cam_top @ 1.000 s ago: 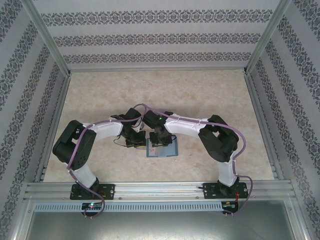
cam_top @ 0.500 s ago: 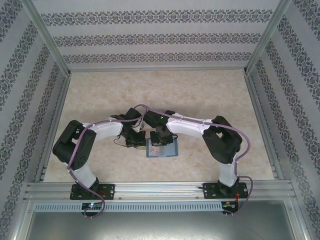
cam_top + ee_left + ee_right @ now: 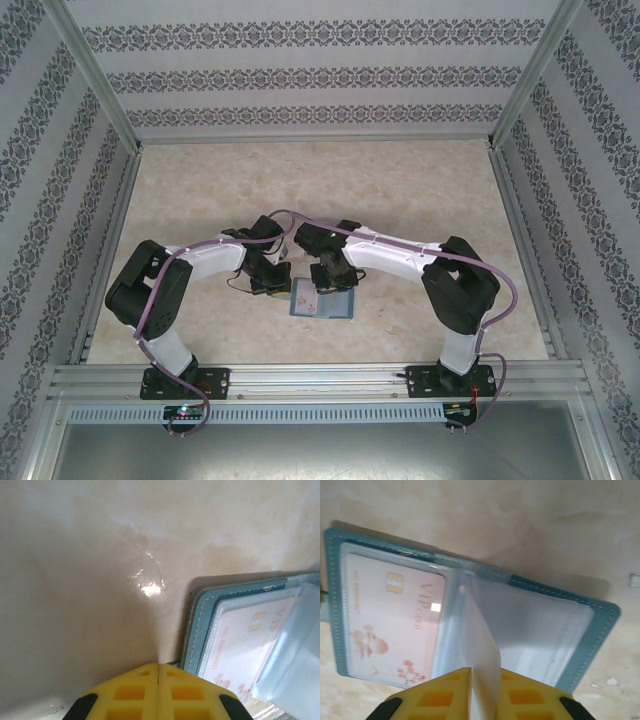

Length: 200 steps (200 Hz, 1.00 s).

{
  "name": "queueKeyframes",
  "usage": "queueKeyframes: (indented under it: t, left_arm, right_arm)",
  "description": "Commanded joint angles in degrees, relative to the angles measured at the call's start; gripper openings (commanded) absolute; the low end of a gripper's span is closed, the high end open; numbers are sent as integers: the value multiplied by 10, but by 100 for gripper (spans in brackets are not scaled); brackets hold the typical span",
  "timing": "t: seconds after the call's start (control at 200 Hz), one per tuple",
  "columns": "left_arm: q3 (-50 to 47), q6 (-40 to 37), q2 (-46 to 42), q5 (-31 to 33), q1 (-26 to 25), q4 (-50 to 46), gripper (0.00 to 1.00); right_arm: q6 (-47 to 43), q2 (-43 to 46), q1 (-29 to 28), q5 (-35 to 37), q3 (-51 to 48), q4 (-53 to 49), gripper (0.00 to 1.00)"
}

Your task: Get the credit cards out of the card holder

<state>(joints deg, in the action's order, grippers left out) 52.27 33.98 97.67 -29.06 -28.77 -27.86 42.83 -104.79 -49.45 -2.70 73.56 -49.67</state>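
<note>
The card holder [image 3: 600,615] is laid open on the counter [image 3: 400,190], close in front of both arms. A pink card [image 3: 395,625] is tucked into its left-hand pocket. The right fingers [image 3: 440,695] are part open around a clear plastic leaf [image 3: 482,645] that is stood up from the spine; whether a card is held inside that leaf cannot be told. The left fingers [image 3: 130,692] are pressed together with nothing seen between them, and their tips are set just beside the holder's edge.

If the leaf is pulled, the whole holder is likely to be lifted or dragged along, since it is not clearly pinned down. The leaf could also be creased at the spine, or lost from the pinch because it is smooth.

The counter is pale, marbled and glossy, with a glare spot, so little friction is to be expected. It is enclosed by walls [image 3: 300,80] papered in a patterned stripe and edged by a metal frame [image 3: 320,380].
</note>
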Motion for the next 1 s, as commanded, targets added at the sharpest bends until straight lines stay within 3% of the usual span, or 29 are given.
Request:
queueKeyframes:
  t: [0.0, 0.335, 0.52, 0.819, 0.994]
  left_arm:
    - [7, -15, 9, 23, 1, -36, 0]
    - [9, -10, 6, 23, 1, -40, 0]
    - [9, -4, -5, 23, 1, -42, 0]
    - [27, 3, -26, 25, 1, -54, 0]
    - [36, 5, -31, 28, 1, -54, 0]
  right_arm:
    - [-11, 17, 10, 31, -20, -31, 21]
    - [-25, 10, 27, 38, -50, -4, 8]
    - [-46, -9, 34, 53, -42, -4, 6]
    - [-55, 20, 35, 82, -33, -36, 29]
    - [-49, 45, 33, 91, -12, -65, 32]
